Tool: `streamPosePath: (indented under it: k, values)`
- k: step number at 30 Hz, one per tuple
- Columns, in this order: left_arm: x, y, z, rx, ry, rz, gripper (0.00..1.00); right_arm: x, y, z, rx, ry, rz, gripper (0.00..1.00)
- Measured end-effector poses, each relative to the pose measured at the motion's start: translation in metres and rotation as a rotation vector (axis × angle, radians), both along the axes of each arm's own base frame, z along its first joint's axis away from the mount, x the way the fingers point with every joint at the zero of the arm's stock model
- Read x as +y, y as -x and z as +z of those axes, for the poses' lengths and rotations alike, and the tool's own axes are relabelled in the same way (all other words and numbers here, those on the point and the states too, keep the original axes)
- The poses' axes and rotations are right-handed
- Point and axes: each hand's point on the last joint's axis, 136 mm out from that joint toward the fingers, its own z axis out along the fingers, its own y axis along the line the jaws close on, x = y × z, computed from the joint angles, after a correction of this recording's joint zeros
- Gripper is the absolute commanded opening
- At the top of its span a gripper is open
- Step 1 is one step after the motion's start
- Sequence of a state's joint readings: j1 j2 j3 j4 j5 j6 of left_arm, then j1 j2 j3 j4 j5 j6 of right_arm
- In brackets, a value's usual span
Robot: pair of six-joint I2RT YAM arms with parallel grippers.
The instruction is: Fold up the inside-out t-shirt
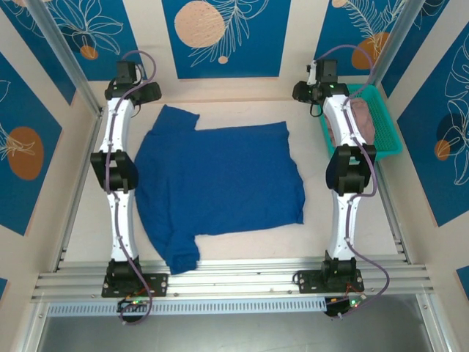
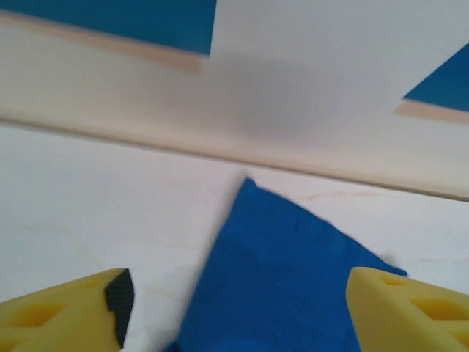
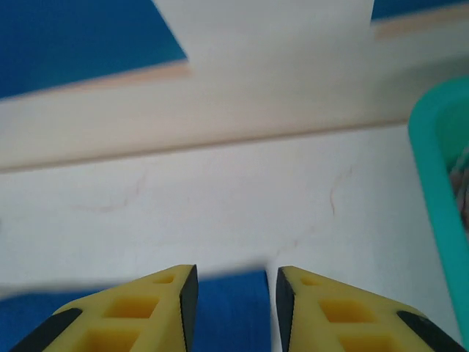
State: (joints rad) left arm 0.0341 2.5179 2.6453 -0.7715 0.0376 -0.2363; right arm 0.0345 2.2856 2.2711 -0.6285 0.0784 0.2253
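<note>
Seeing the blue t-shirt (image 1: 220, 180) spread flat on the pale table (image 1: 249, 246), between the two arms; seeing the left gripper (image 2: 234, 297) with jaws wide apart over the far sleeve tip, holding nothing; seeing the right gripper (image 3: 229, 293) with jaws a little apart above the shirt's far edge; beside it, a green basket (image 1: 392, 126) with pink cloth (image 1: 363, 117) inside.

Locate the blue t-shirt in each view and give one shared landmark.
Top external: t-shirt spread flat, centre of picture.
Left wrist: one corner at bottom centre, seen between the fingers of the left gripper.
Right wrist: an edge along the bottom left, behind the right gripper.
Shared landmark: the blue panels on the back wall.
</note>
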Motion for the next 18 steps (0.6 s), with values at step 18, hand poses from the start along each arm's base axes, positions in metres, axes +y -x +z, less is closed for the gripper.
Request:
streamPosePath:
  k: [18]
  values:
    - [-0.084,0.251,-0.089,0.232,0.327,0.008,0.81,0.139,0.237,-0.139,0.522,-0.229,0.274,0.38]
